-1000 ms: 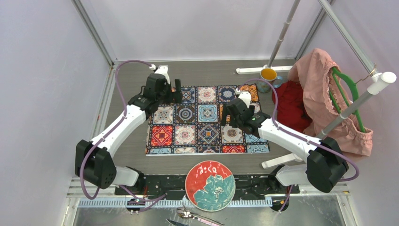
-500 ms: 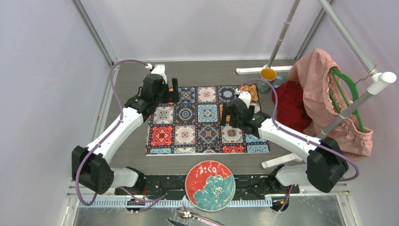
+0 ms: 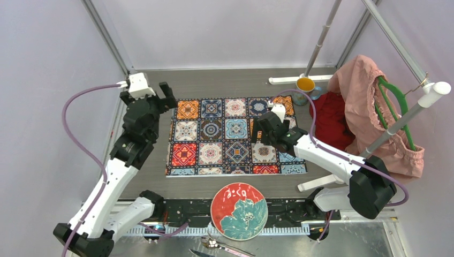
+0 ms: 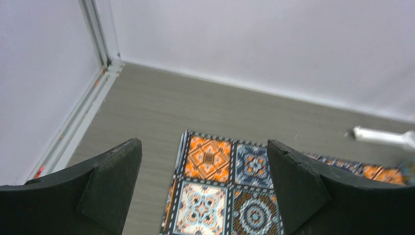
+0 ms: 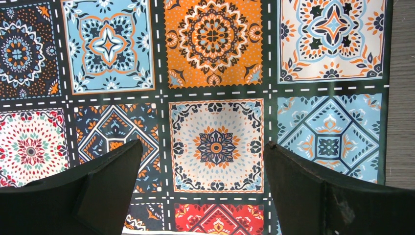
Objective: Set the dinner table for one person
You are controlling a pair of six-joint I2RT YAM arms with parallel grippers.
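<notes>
Item one: dinner table (image 3: pixel 241 83), grey-brown wood grain, filling the floor of the enclosure.

Item two: patterned tile mat (image 3: pixel 225 136), lying flat at the table's middle.

Item three: left gripper (image 4: pixel 203 147), jaws spread wide with nothing between them. It is held above the mat's far left corner and touches nothing.

Item four: right gripper (image 5: pixel 203 152), jaws likewise spread wide and empty, pointing down over the right part of the mat. The fingertips do not meet the cloth.

Item five: red-and-teal flower plate (image 3: pixel 239 210), at the near edge between the arm bases, apart from the mat.

Item six: metal cutlery (image 3: pixel 219 246), just nearer than the plate.

Item seven: yellow cup (image 3: pixel 305 84), at the far right, beside red cloth (image 3: pixel 326 120) and a pink garment (image 3: pixel 369 107).
</notes>
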